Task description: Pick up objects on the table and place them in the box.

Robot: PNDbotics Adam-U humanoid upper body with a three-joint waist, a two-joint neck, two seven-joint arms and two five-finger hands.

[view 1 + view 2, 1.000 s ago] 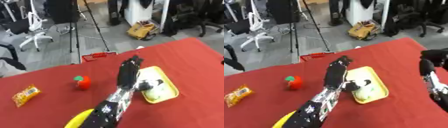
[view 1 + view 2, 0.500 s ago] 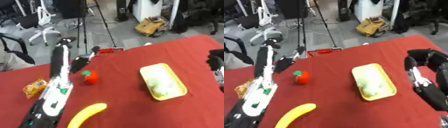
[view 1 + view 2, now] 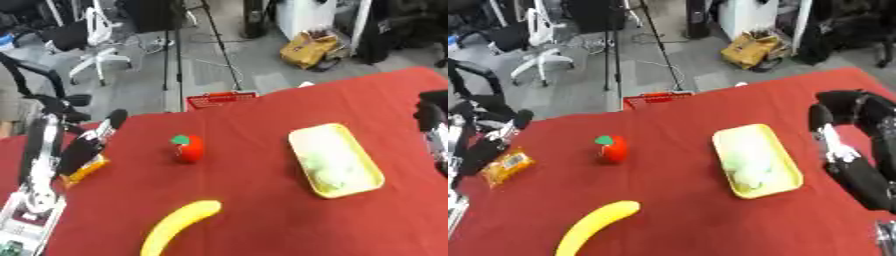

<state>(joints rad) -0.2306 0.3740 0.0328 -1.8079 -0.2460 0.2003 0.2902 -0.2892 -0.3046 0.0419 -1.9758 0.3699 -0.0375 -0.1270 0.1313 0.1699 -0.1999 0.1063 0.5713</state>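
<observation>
The room is evenly and brightly lit from overhead, so the red table (image 3: 262, 200) shows flat colour with no glare, and only faint soft shadows sit under the tomato (image 3: 187, 148) and along the banana (image 3: 179, 225). Both views are soft all over, with edges smeared as if the head were moving; the left hand (image 3: 92, 142) at the left edge and the right hand (image 3: 846, 130) at the right edge are the blurriest parts. The floor and chairs in the upper part of the frame are hazy and slightly washed out.
</observation>
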